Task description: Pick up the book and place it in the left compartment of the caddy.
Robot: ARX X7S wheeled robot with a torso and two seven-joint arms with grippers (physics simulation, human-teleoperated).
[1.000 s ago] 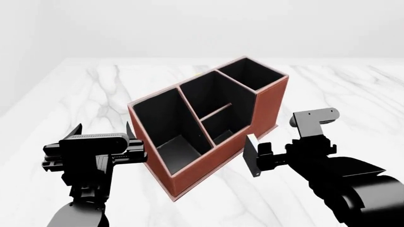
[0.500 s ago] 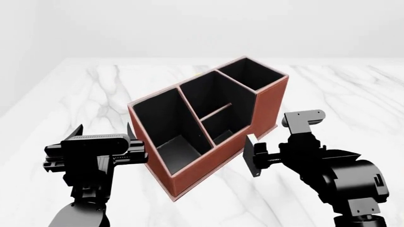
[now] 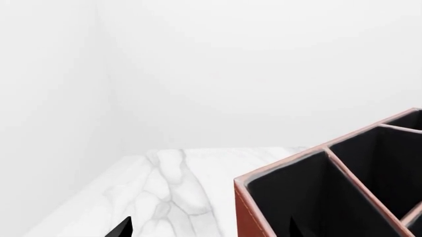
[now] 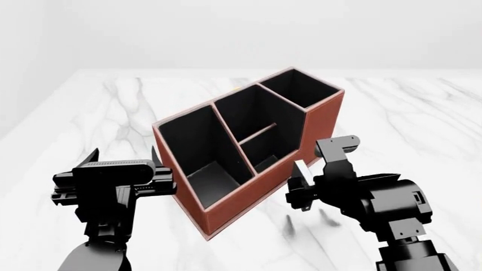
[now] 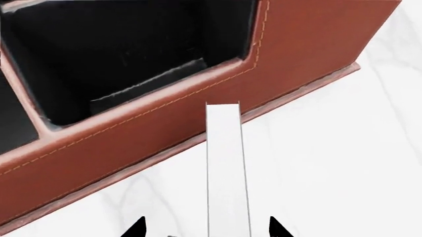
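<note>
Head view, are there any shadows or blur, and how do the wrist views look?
Head view: sharp, evenly lit, with faint grey shadows on the marble table under the right gripper reaching for the book. Right wrist view: crisp, the book's white edge very bright. Left wrist view: soft, shadowless, the caddy sharp.

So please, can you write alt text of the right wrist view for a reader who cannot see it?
A thin white-edged book stands edge-on between the right claw's two dark, open fingertips, pointing toward the reddish-brown caddy. It is outside the caddy's stitched wall, on the white marble table, with black-lined bays beyond.
</note>
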